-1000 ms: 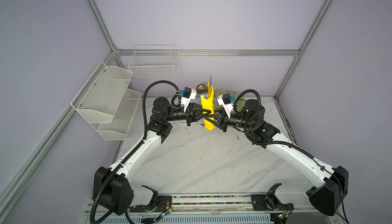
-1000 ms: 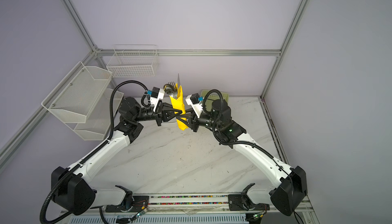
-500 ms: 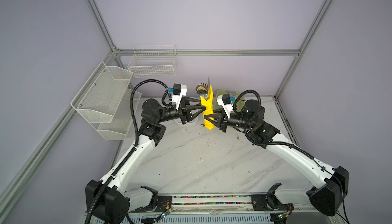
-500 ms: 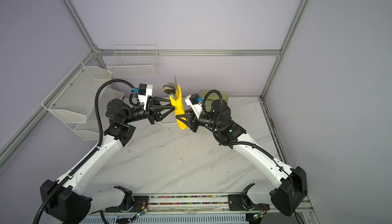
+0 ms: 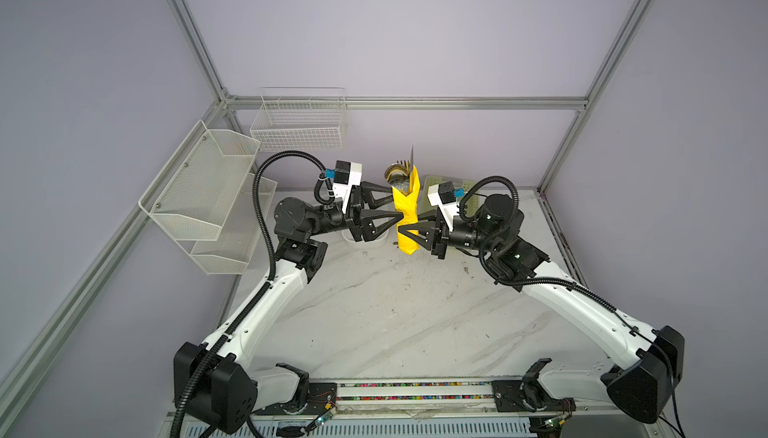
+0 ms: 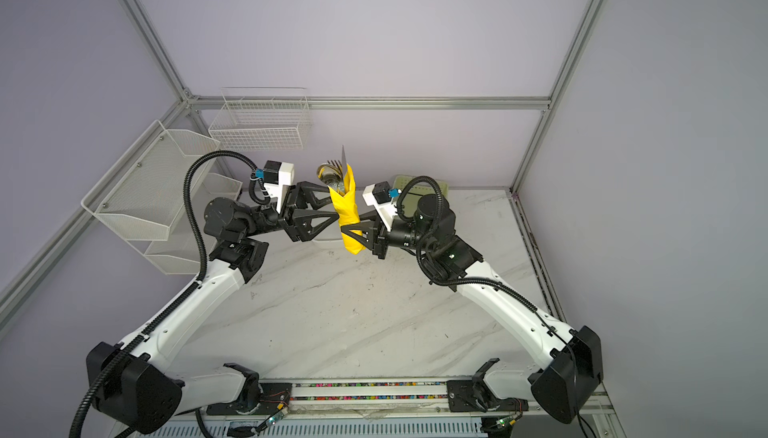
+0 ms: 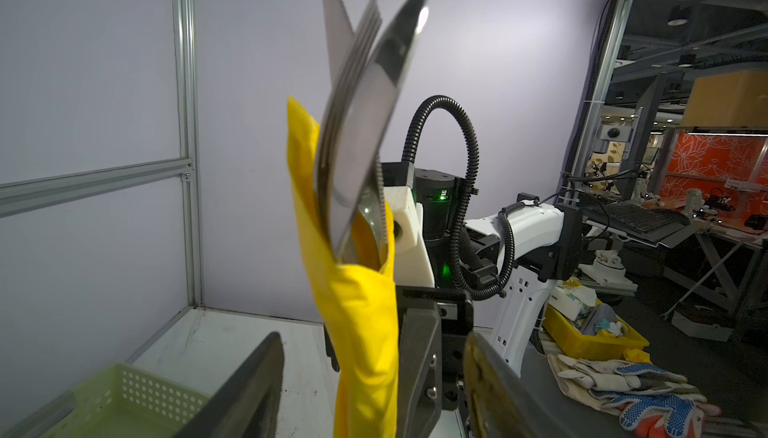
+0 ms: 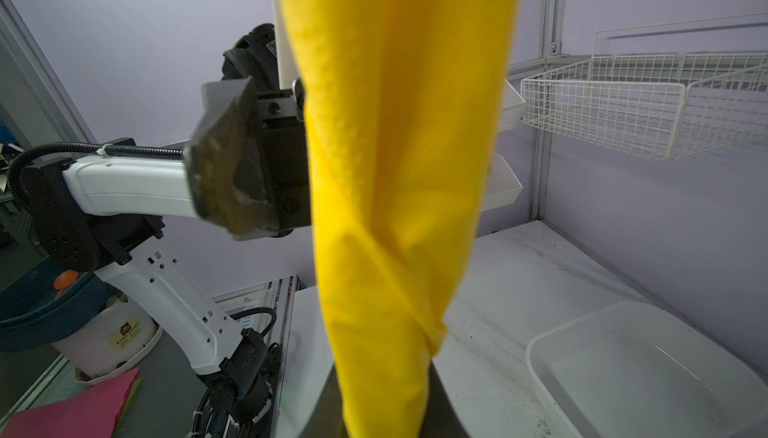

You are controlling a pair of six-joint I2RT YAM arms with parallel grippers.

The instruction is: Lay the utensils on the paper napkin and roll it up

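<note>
The yellow paper napkin (image 5: 406, 216) (image 6: 348, 211) is rolled into an upright tube held above the table. The silver tips of the utensils (image 5: 401, 172) (image 6: 332, 172) (image 7: 365, 103) stick out of its top; their handles are hidden inside. My right gripper (image 5: 409, 227) (image 6: 347, 228) (image 8: 382, 411) is shut on the lower part of the roll (image 8: 395, 166). My left gripper (image 5: 395, 205) (image 6: 332, 206) (image 7: 370, 407) is open just left of the roll (image 7: 365, 332), its fingers wide apart on either side. I cannot tell whether they touch the paper.
A pale green perforated basket (image 5: 453, 180) (image 7: 124, 394) stands at the back behind the right arm. A clear white tray (image 8: 623, 365) lies on the marble table under the left gripper. Mesh shelves (image 5: 199, 191) and a wire basket (image 5: 299, 128) hang on the back left.
My left gripper has opened, let go of the roll and drawn back a little to the left. The right gripper still holds the roll in the same place.
</note>
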